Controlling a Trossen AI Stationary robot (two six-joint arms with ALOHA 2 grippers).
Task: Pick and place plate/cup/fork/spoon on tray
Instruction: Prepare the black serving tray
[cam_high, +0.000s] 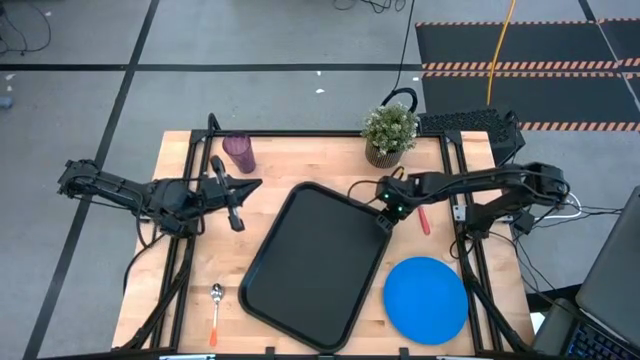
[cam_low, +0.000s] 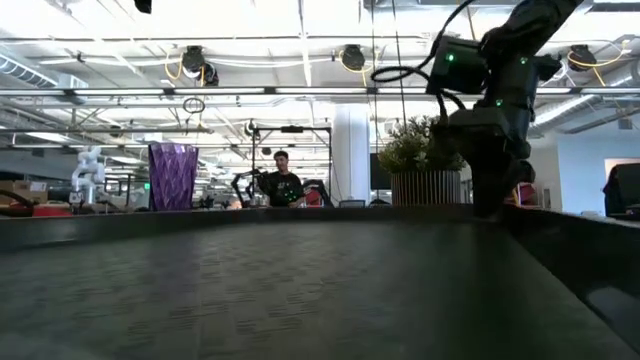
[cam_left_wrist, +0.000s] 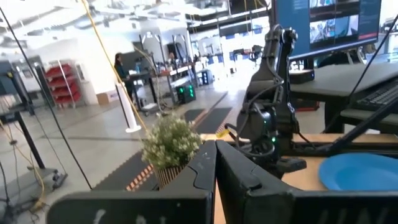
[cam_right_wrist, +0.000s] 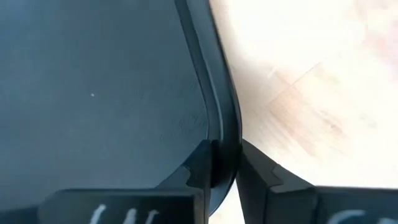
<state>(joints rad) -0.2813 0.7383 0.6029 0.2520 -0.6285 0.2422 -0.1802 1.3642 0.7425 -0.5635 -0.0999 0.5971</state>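
- The tray (cam_high: 315, 265) is one large black plastic rectangle with rounded corners and a raised rim, lying askew at the middle of the pale wooden counter (cam_high: 300, 165); its floor has a fine matte grain.
- The right tool (cam_high: 385, 218) is down at the tray's far right corner; in the right wrist view its two dark fingers (cam_right_wrist: 198, 165) are narrowed onto the tray's rim (cam_right_wrist: 217, 118), one inside and one outside.
- The left tool (cam_high: 243, 205) hovers off the tray's left side, near the cup; its fingers (cam_left_wrist: 242, 177) lie close together with nothing between them.
- One plate (cam_high: 427, 298): flat, round, bright blue, smooth, on the counter just beside the tray's right edge at the near right.
- One cup (cam_high: 239, 152): a small translucent purple tumbler, upright at the far left of the counter; its wall looks ribbed in the low view.
- One spoon (cam_high: 216, 312): silver bowl, thin orange handle, lying near the front left, apart from the tray.
- One fork (cam_high: 423, 219): only its red handle shows, on the counter just right of the right tool.
- One plant (cam_high: 389, 133): bushy pale green in a tan pot, at the far edge.
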